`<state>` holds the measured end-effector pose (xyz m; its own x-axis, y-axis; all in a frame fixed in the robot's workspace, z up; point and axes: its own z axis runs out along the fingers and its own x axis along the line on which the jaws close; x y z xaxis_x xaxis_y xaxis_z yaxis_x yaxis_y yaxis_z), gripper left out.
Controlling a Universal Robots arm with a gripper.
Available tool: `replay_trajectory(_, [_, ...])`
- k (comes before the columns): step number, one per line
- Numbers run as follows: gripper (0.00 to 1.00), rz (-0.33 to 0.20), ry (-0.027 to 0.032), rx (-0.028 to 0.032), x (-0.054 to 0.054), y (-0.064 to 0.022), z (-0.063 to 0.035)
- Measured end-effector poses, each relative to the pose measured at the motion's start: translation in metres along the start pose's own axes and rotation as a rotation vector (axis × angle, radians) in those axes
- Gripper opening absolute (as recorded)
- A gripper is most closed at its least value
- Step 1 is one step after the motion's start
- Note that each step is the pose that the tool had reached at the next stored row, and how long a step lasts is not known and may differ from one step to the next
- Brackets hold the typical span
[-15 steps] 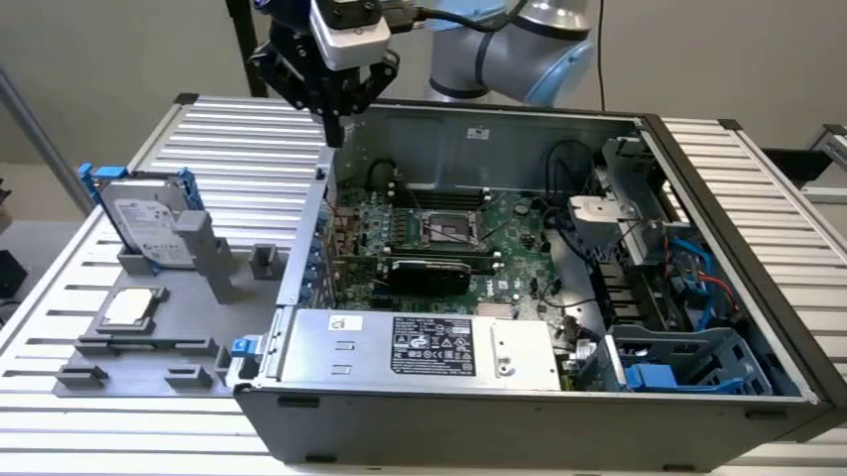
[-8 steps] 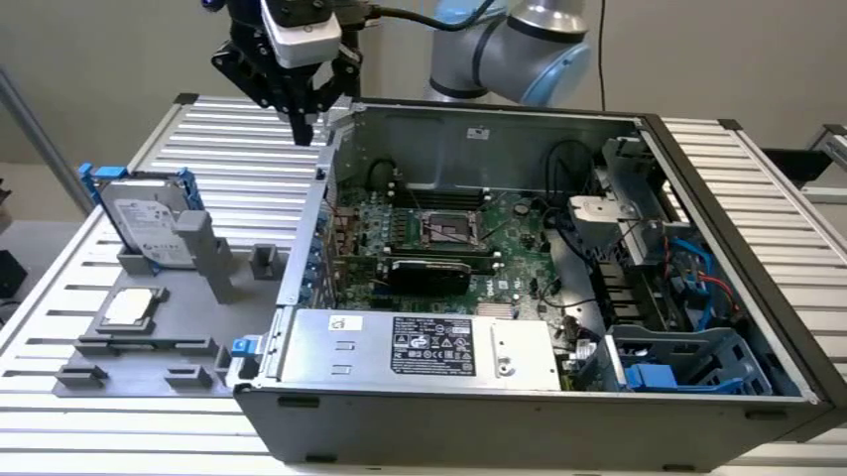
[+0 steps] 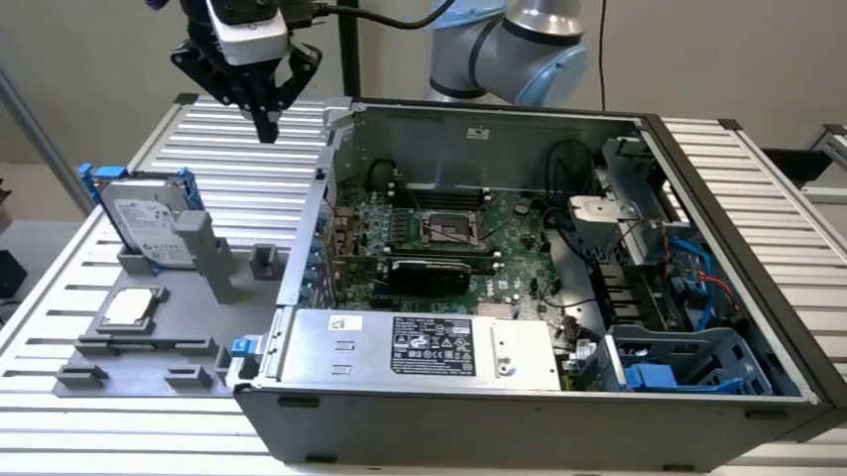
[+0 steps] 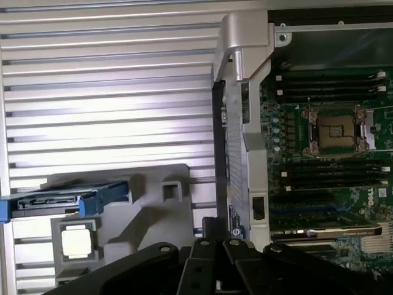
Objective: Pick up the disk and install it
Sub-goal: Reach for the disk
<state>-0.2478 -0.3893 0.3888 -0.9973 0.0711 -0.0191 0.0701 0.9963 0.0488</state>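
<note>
Blue plastic frames the disk [image 3: 143,220]. In the exterior view it stands on edge, leaning, in a slot of the grey fixture [image 3: 159,362] on the ribbed aluminium table [image 3: 232,149]. The claw [image 3: 269,127] hangs above the table with its fingers drawn together on nothing. The disk sits lower than the claw and toward the exterior view's left, well apart from it. The open computer case [image 3: 530,416] rises just beside the claw on the exterior view's right. A small square chip [image 3: 130,307] lies flat in the fixture, farther from the claw than the disk.

Wrist view: the fingertips [image 4: 202,249] look pressed together, empty. The disk shows edge-on, off to the side of the claw away from the case wall [image 4: 236,153]; the motherboard [image 4: 331,184] lies beyond that wall.

Risks, as we judge them:
- The disk only leans in its slot, so contact that is off-centre, or on the blue carrier alone, could tip it or drag it askew.
- Fingers arriving closed would land on the disk's upper edge instead of straddling it.
- The case wall is close to the claw — a sideways sweep at this height could graze it.
</note>
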Motion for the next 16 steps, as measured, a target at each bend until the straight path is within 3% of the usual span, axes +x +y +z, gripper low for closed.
replay_trajectory(9, [0.00,0.000,0.0009,0.0001,0.041,0.0039,0.0022])
replay_trajectory(16, [0.00,0.000,0.0074,0.0006,0.073,0.0052,0.0038])
